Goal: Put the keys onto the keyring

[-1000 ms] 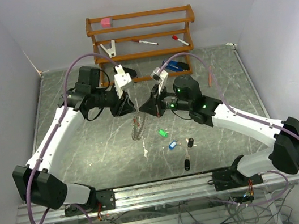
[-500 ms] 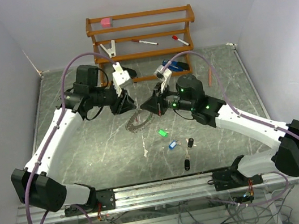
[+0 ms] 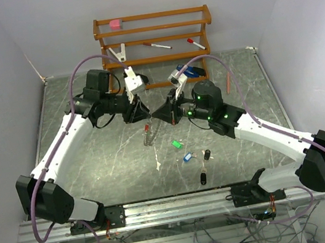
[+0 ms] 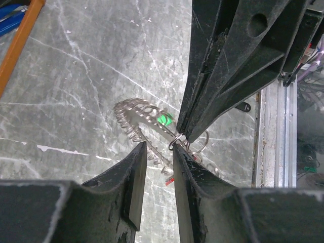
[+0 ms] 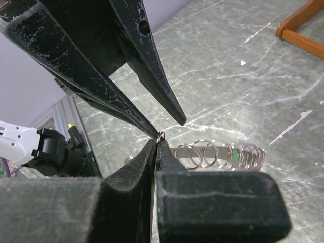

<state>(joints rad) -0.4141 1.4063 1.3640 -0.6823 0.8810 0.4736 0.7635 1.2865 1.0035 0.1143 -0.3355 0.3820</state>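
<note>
The keyring [image 3: 148, 137] is a silvery ring with many wire loops and a small red tag [image 4: 170, 180]; it hangs between the two grippers above the table. My right gripper [image 3: 153, 118] is shut on a small wire loop [image 5: 160, 135] at the keyring's upper edge [image 5: 217, 154]. My left gripper [image 3: 145, 115] is open, its fingertips [image 4: 139, 152] on either side of that loop, facing the right fingers. The green key [image 3: 177, 144], blue key [image 3: 186, 157] and two black keys [image 3: 206, 154] [image 3: 203, 179] lie on the table in front of the grippers.
A wooden rack [image 3: 153, 29] stands at the back with a pink item, a white clip and red-capped markers. A blue object [image 3: 195, 71] lies under it. An orange pen [image 3: 228, 82] lies at the right. A metal rail [image 4: 281, 136] edges the table.
The keyring swung from hanging to nearly flat and hangs again, slightly higher. Both grippers drew a little closer, tips now almost touching at the loop.
</note>
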